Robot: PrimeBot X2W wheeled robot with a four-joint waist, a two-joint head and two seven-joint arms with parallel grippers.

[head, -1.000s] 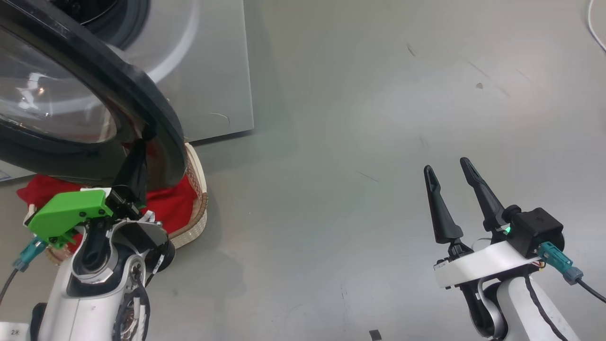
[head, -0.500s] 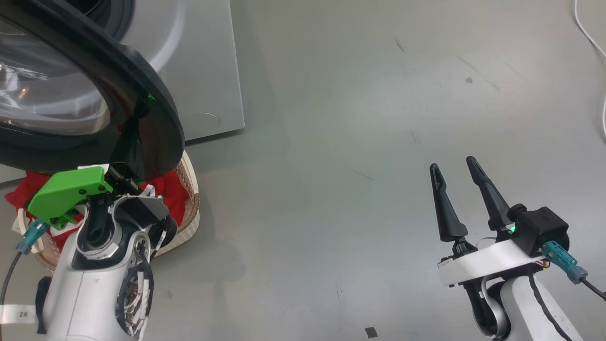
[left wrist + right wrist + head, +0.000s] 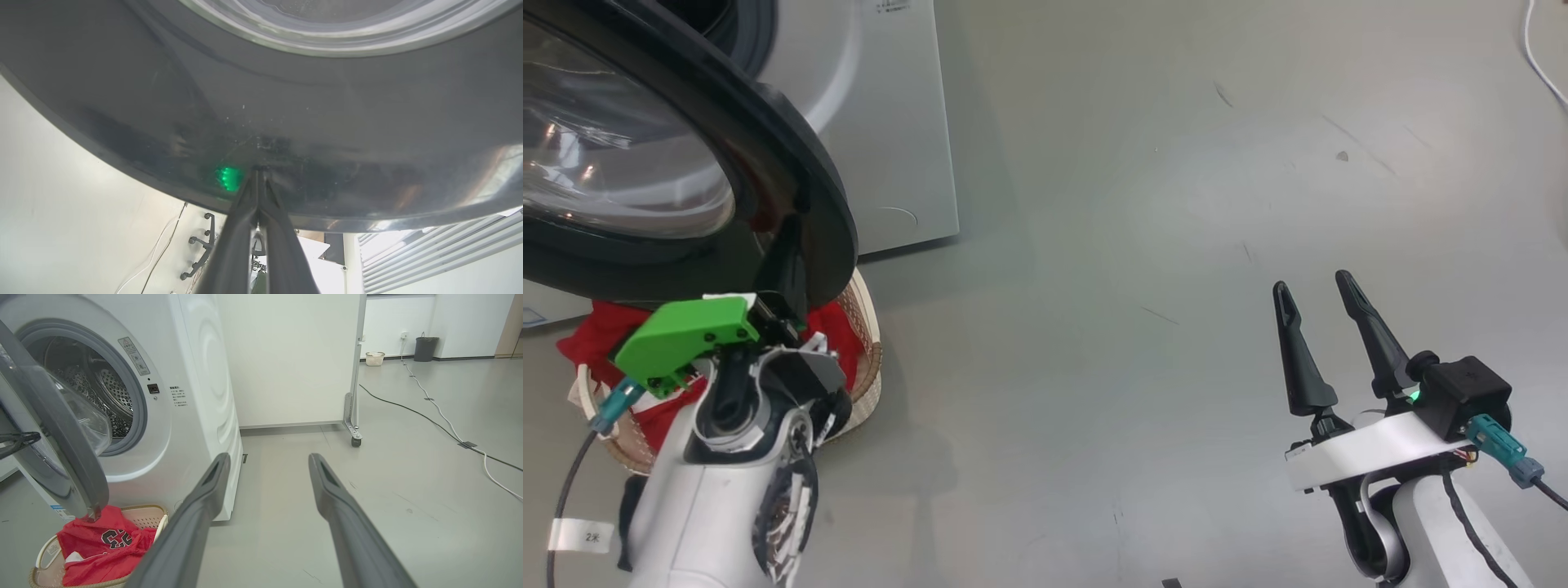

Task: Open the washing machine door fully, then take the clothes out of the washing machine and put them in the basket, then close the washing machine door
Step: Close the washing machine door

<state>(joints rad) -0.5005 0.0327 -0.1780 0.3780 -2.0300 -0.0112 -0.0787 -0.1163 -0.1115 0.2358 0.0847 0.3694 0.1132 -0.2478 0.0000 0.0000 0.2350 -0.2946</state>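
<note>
Two claws showed on my screens. I had the left claw [image 3: 258, 173] closed, its fingers pressed together with nothing between them. Its tips sat against the glossy black rim of the washing machine door [image 3: 327, 114], on the outer face, short of the glass window [image 3: 335, 24]. A green glow [image 3: 229, 179] reflected off the rim just left of those tips.

The door stood part-open, and its lower edge hung over the basket [image 3: 870, 359], which lay beneath that claw's wrist in the head view. The red clothes [image 3: 102, 543] were heaped in the basket, with a jersey bearing dark numbers outlined in white on top.

I had the right claw [image 3: 1312, 282] spread wide and empty above the bare grey floor [image 3: 1094, 245], well apart from the left claw and the door. Ahead and to the left of its left finger stood the white washing machine [image 3: 200, 396], showing its grey rubber seal [image 3: 141, 404] and perforated steel drum [image 3: 104, 386]. The basket sat low beside that same finger, close against the machine's front.

Ahead and to the right of its right finger stood a white partition on castors [image 3: 294, 355], and a white cable [image 3: 443, 418] trailed across the floor. Far beyond the fingertips, a dark bin [image 3: 425, 349] and a small pale hamper [image 3: 375, 358] stood against the wall.
</note>
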